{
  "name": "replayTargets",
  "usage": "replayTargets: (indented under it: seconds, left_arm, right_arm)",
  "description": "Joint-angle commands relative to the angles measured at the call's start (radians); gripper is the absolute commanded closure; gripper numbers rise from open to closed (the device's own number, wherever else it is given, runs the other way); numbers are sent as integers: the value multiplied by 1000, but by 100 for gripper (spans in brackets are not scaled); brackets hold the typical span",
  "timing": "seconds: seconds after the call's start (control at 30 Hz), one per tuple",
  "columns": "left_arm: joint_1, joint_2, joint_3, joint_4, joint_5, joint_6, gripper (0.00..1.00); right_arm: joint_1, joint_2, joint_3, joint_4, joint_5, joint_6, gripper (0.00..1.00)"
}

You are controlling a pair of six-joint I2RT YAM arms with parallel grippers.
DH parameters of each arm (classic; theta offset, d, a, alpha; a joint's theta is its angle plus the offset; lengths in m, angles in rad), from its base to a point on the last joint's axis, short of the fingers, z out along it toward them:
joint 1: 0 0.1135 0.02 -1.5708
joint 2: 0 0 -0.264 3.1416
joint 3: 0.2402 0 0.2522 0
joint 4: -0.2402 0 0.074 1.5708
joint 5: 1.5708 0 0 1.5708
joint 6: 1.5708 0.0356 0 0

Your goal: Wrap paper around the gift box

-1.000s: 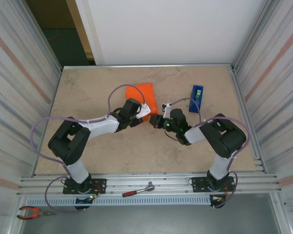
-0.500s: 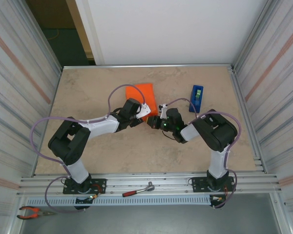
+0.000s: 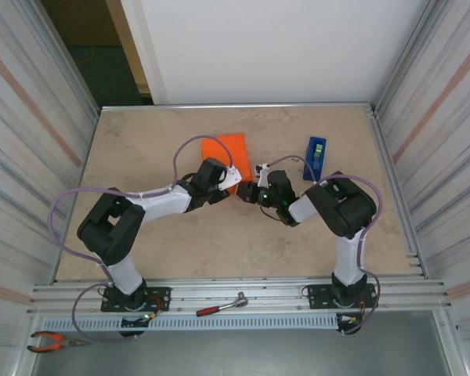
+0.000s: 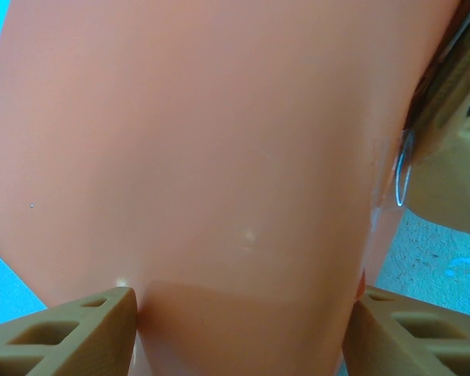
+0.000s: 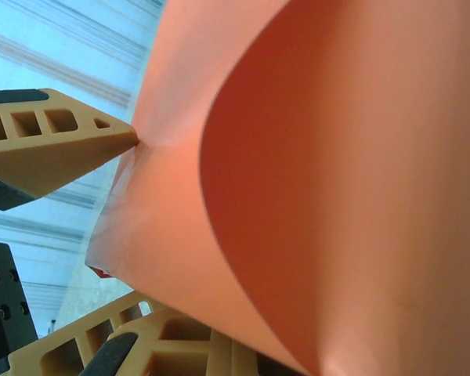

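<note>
The orange paper (image 3: 235, 149) lies folded into a small parcel at mid-table. The gift box is hidden under it. My left gripper (image 3: 228, 182) sits at the parcel's near edge. In the left wrist view its two fingertips (image 4: 102, 313) press against opposite sides of the orange paper (image 4: 219, 157), so my left gripper (image 4: 243, 301) grips the parcel at its near edge. My right gripper (image 3: 253, 190) reaches in from the right, shut, against the parcel's near right corner. In the right wrist view its closed fingers (image 5: 164, 345) lie under a curled flap of paper (image 5: 337, 196), and a left finger (image 5: 63, 145) touches that flap.
A blue tape dispenser (image 3: 315, 157) stands to the right of the parcel. A ratchet wrench (image 3: 219, 305) and red-handled pliers (image 3: 51, 341) lie on the rail in front of the arm bases. Striped curtains close in both sides.
My right arm has drawn its elbow in and pushed its shut gripper down and left toward the parcel. The left arm and the parcel have stayed put.
</note>
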Motion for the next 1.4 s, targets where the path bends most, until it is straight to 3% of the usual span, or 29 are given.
replayTargets:
  seconds: [0.0, 0.23, 0.63, 1.07, 1.37]
  left_arm:
    - [-13, 37, 1, -81, 12, 8, 33]
    - [-13, 38, 3, -84, 12, 8, 33]
    - [-13, 37, 2, -82, 13, 8, 34]
    - [-13, 37, 3, -84, 13, 7, 34]
    - [-13, 36, 2, -82, 13, 7, 34]
  right_arm:
    - [-9, -7, -16, 28, -12, 8, 100]
    - [-14, -57, -68, 14, -10, -5, 100]
    - [-8, 37, 11, 45, -11, 29, 100]
    - [12, -86, -57, 3, -7, 9, 100]
    - [11, -53, 18, -18, -12, 12, 100]
